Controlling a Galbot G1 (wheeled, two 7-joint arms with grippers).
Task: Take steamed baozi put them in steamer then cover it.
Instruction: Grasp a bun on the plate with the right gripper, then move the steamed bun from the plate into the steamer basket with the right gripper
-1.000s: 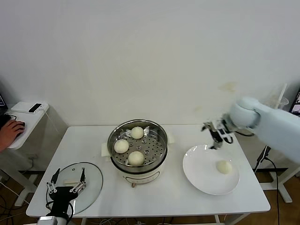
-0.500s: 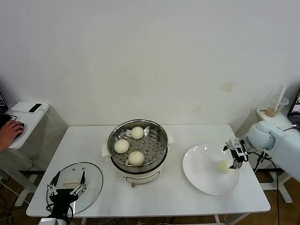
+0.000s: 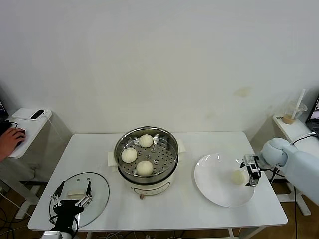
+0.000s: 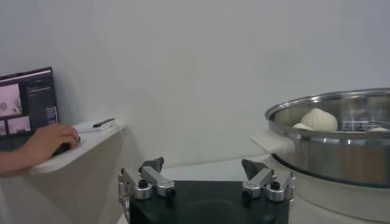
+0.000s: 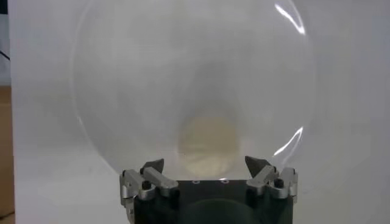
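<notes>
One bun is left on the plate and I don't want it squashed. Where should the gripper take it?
Across its widest middle, lightly: the last baozi is round and smooth, with no handle. The right gripper, open, is already beside it at the plate edge, so approach from that side.

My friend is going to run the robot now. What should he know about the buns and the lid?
Right gripper: open, down at the plate, beside the last bun, not gripping it yet.
Left gripper: open, parked over the glass lid at the table's front left.
Done: three buns sit in the steamer.
Left: grab the plate bun, put it in the steamer, then set the lid on top.
</notes>
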